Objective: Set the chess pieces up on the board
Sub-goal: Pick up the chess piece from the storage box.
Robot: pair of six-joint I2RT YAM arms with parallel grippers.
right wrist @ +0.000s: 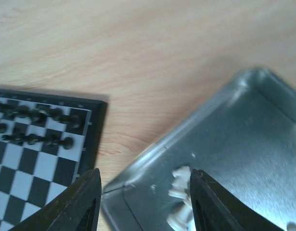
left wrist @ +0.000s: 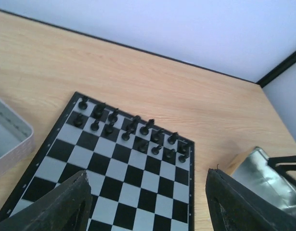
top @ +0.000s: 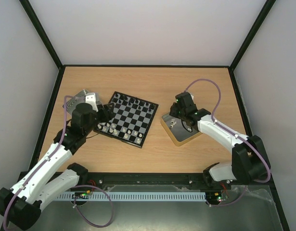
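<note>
Here, at the far left, a square silver metal tray [top: 84,97] sits on the light wooden table [top: 152,82], just beside the left corner of the board. The left gripper [left wrist: 148,183] hovers over the board's near-left side with its two dark fingers [left wrist: 66,204] spread wide and nothing between them.

The flat square chessboard with black and light-grey checks [left wrist: 123,168] lies turned at an angle near the middle of the table, between the two trays. Tiny black chessmen [left wrist: 133,127] stand in two rows along its far edge. In the top view, small cream chessmen [top: 112,128] stand along the opposite, near edge, close to the left gripper; how complete those rows are cannot be made out.

Right of the board, well apart from it, lies a second silver metal tray [right wrist: 244,144] with a pale tan outer edge. A few loose cream chessmen [right wrist: 180,192] lie in its near corner. The right gripper [right wrist: 144,175] hangs low over that corner, its fingers [right wrist: 80,204] parted; the cream pieces lie in the gap, just beside the right-hand finger, and are not pinched.
</note>
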